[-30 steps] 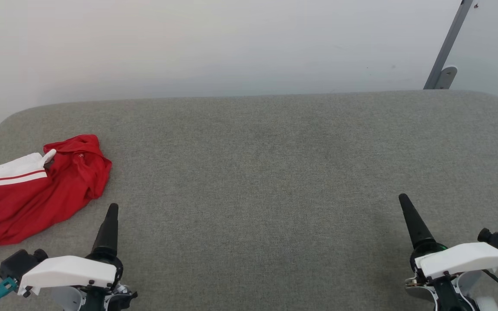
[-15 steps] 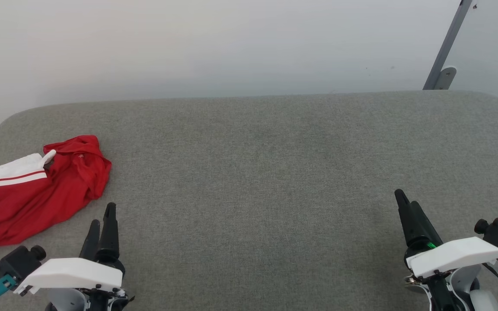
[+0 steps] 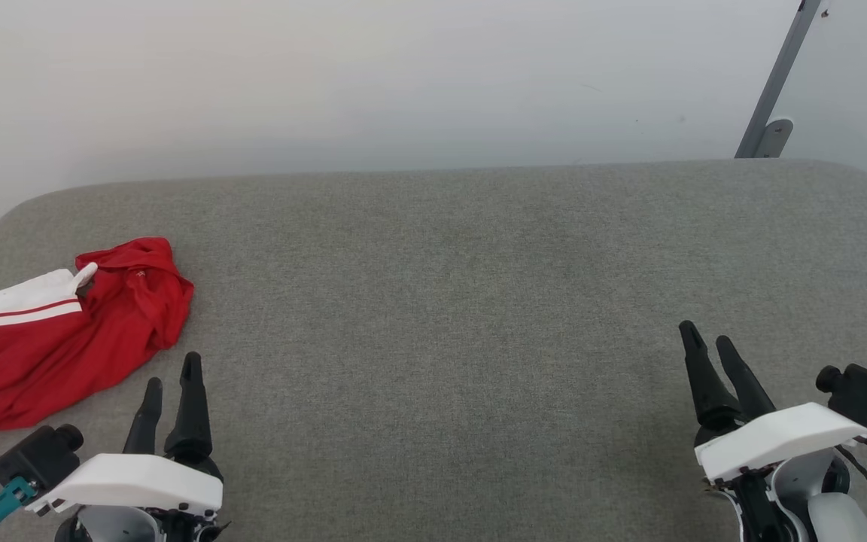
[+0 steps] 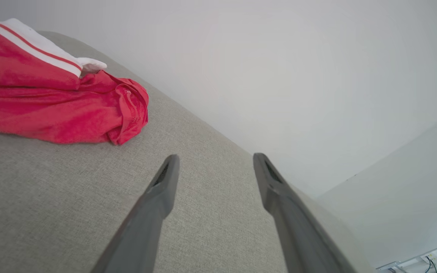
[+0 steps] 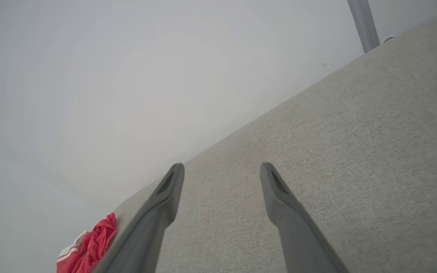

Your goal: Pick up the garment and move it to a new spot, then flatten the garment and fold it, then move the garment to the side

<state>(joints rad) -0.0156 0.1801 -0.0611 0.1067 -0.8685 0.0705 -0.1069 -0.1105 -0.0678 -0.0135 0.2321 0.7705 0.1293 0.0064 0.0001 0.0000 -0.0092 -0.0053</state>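
Grey fabric-covered desk (image 3: 448, 286) with a crumpled red garment (image 3: 65, 331) on its left side and two open, empty claws over its near side.

The desk spans the head view from side to side, its far corners rounded. A pale wall (image 3: 328, 75) stands behind its far edge and a slanted grey post (image 3: 776, 83) rises past its far right corner. The garment lies bunched on the desk's left part and runs out past the left border of the view. It is a heap of red cloth with a white sleeve, crossed by a thin red stripe, lying on top. The left claw (image 3: 171, 373) is over the desk's near left part, near the cloth but not touching it. Its two dark fingers are spread wide with nothing between them. The right claw (image 3: 704, 335) is over the desk's near right part, its fingers spread just as wide and gripping nothing.
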